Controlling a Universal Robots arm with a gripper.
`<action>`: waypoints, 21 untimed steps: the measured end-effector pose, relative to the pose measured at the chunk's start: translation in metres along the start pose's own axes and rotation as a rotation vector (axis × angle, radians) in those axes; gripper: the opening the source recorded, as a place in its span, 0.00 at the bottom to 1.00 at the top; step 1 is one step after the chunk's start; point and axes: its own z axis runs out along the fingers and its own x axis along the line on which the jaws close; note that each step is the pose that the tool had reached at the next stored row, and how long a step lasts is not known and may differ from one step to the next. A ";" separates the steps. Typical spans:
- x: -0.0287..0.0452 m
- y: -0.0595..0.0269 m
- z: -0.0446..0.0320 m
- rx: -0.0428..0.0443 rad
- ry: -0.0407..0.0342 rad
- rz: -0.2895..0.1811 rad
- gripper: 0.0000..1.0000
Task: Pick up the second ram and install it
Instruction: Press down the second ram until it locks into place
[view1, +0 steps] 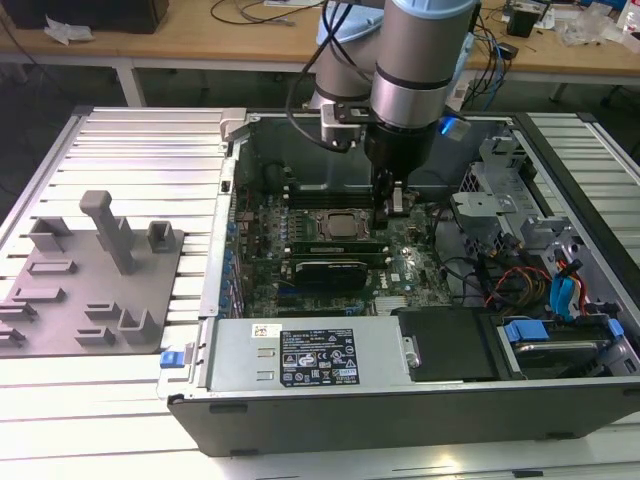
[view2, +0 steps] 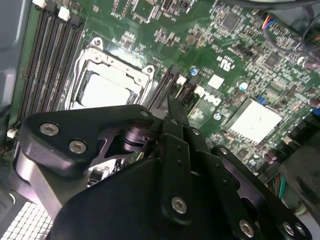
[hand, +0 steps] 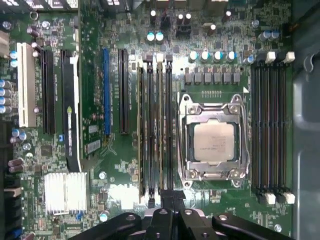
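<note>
The circuit board is green, dotted with black slots and one blue slot. The processor is pale silver in a silver frame. The pincer is black. Beside the computer, the grey tray lies on a white ribbed tabletop.

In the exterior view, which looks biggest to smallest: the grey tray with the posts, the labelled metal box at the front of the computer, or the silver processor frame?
1. Grey tray, largest.
2. Labelled metal box, somewhat smaller; it also sits nearer the camera.
3. Silver processor frame, clearly smallest.
</note>
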 end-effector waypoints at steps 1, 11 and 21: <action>0.0000 0.0027 0.0000 0.0001 -0.0002 0.000 0.08; 0.0009 0.0461 -0.0003 0.0053 -0.0002 0.000 0.08; 0.0020 0.0790 0.0010 0.0118 -0.0003 0.000 0.08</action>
